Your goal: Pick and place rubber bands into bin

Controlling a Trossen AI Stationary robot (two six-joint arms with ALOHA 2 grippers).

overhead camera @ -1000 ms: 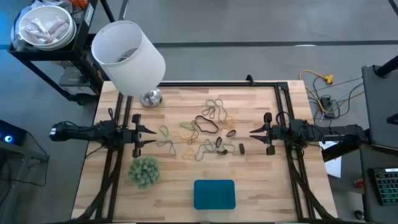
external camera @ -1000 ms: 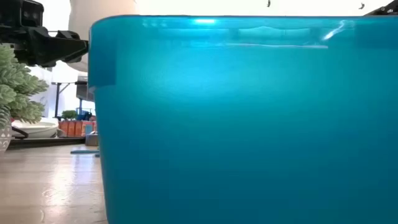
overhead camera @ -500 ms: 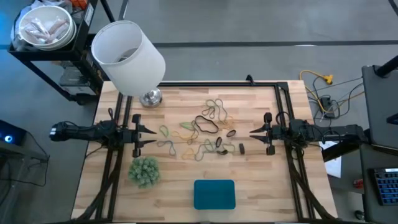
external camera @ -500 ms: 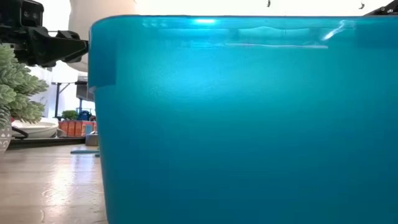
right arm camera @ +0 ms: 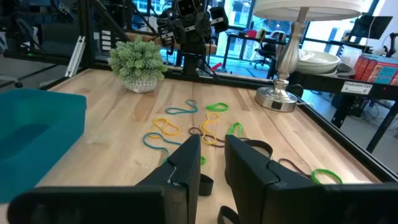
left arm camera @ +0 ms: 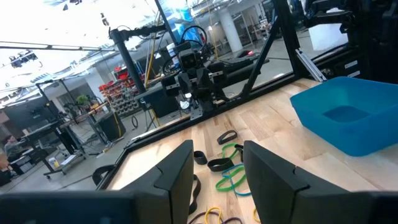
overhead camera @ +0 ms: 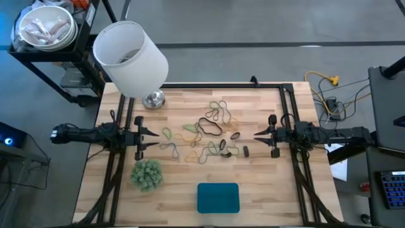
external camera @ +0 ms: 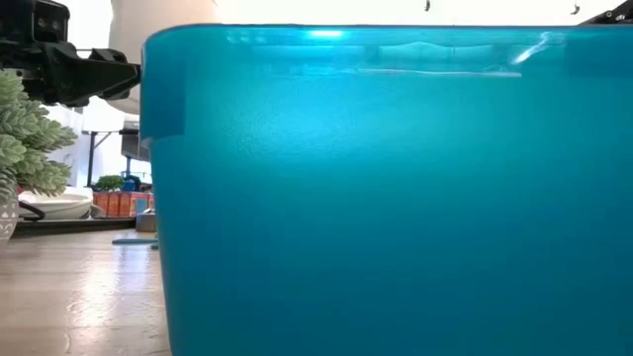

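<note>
Nothing has changed: both the left end effector (overhead camera: 144,134) and the right end effector (overhead camera: 260,134) still wait with fingers apart and empty beside the rubber bands (overhead camera: 204,134), and the bin (overhead camera: 218,197) holds none.

I am working in what looks like a robotics lab or workshop. My butcher-block table (overhead camera: 190,183) sits inside a black metal frame (overhead camera: 278,85) on a grey concrete floor. At the upper left of the high view a black cart (overhead camera: 38,60) holds a white bowl (overhead camera: 45,28); at the right edge, yellow cables (overhead camera: 326,85) trail across the floor. The left wrist view shows an open hall with more black frames, shelving (left arm camera: 121,93) and overhead rigging behind the table.
</note>
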